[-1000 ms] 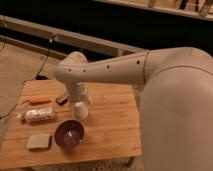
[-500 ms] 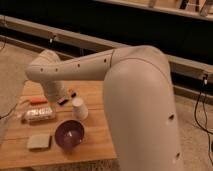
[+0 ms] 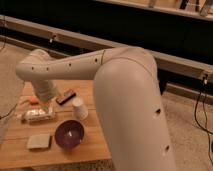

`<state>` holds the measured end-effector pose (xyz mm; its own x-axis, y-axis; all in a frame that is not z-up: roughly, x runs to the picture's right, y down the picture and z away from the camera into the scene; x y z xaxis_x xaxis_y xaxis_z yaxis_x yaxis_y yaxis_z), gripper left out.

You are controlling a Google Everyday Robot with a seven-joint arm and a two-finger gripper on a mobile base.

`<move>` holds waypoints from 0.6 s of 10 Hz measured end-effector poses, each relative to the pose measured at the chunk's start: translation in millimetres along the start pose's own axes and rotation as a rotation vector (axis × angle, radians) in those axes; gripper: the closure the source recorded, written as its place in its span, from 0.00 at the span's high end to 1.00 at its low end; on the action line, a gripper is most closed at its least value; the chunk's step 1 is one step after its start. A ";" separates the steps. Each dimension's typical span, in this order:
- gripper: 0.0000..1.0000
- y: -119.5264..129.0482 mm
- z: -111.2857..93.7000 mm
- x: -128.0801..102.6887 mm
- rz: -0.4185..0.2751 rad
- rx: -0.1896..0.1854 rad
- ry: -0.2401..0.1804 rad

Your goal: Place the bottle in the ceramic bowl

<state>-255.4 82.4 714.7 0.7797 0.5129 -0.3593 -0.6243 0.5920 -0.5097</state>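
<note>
The clear bottle [image 3: 39, 115] with a pale label lies on its side at the left of the wooden table [image 3: 95, 145]. The dark purple ceramic bowl [image 3: 69, 134] stands to its right, nearer the front edge, with nothing in it. My gripper [image 3: 46, 107] hangs from the white arm, right over the bottle's right end, well above it.
A grey-beige sponge [image 3: 39, 141] lies left of the bowl. A white cup [image 3: 79, 108] stands behind the bowl. A dark flat object [image 3: 66, 97] and an orange object [image 3: 32, 100] lie farther back. My large arm [image 3: 130, 110] covers the table's right side.
My arm has swung left across the table. The gripper has moved from near the white cup to over the bottle. The objects on the table have not moved.
</note>
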 end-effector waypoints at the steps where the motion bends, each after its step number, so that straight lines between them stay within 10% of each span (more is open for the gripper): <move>1: 0.65 -2.0 0.2 0.2 -0.006 0.000 -0.013; 6: 0.65 -3.4 -23.1 -46.0 -0.377 0.122 -0.246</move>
<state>-287.9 42.4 714.9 0.9276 0.3716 0.0373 -0.3123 0.8266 -0.4682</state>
